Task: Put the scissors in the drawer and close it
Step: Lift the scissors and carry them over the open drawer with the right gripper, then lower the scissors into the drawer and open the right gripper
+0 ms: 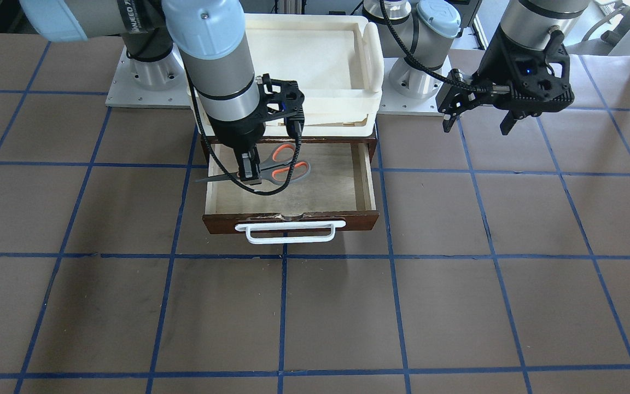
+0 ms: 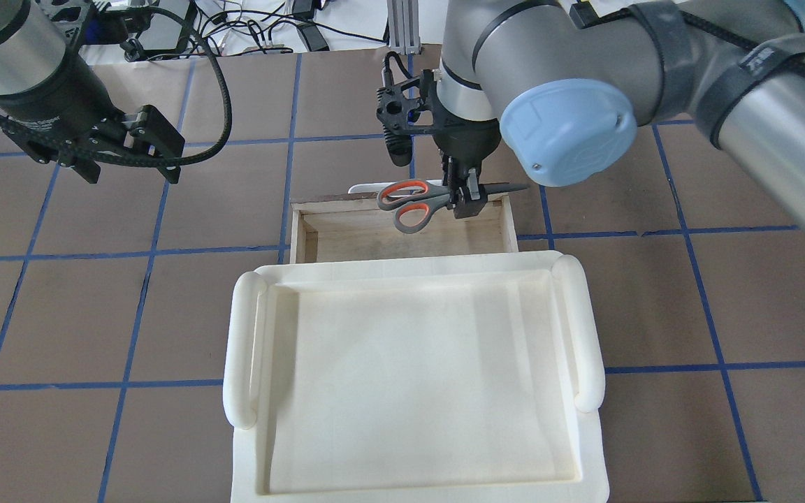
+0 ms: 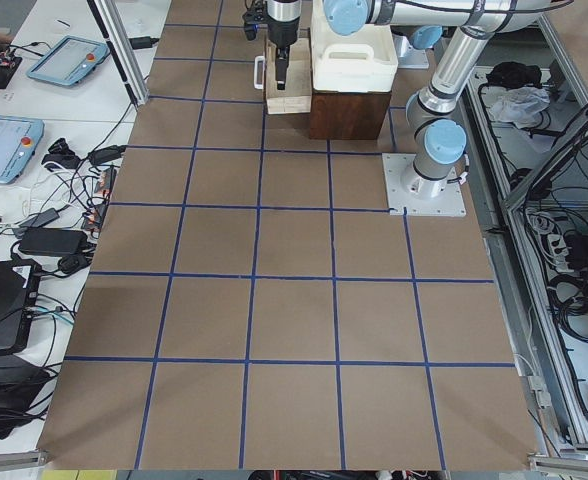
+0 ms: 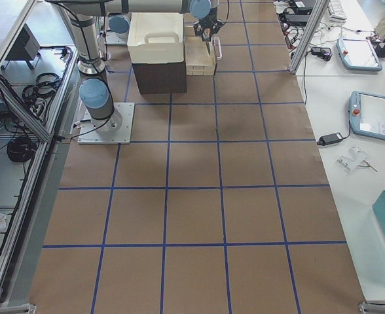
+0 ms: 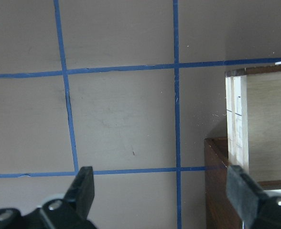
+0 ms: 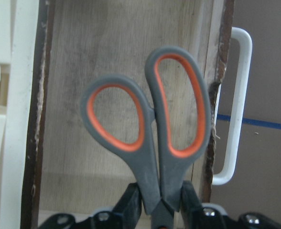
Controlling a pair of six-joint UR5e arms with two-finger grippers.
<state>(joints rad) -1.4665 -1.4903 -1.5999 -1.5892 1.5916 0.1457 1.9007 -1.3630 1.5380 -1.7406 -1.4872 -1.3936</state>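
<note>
The drawer [image 1: 342,183] is pulled open, with its pale plywood interior, dark brown front [image 1: 361,220] and white bar handle [image 1: 287,232] showing. My right gripper [image 1: 249,174] is shut on the scissors [image 1: 287,164] near the pivot and holds them level over the drawer. The orange-lined loops point to the drawer's middle and the blade tip juts past its side wall. The right wrist view shows the loops [image 6: 150,124] over the interior and front edge. In the overhead view the scissors [image 2: 409,202] hang over the drawer [image 2: 346,237]. My left gripper [image 1: 476,126] is open and empty, off to the side.
A cream-white plastic tray [image 1: 372,60] sits on top of the brown cabinet, behind the open drawer; it also shows in the overhead view [image 2: 242,349]. The brown table has blue tape lines. In the left wrist view the cabinet corner [image 5: 217,181] lies by the right finger [image 5: 243,191].
</note>
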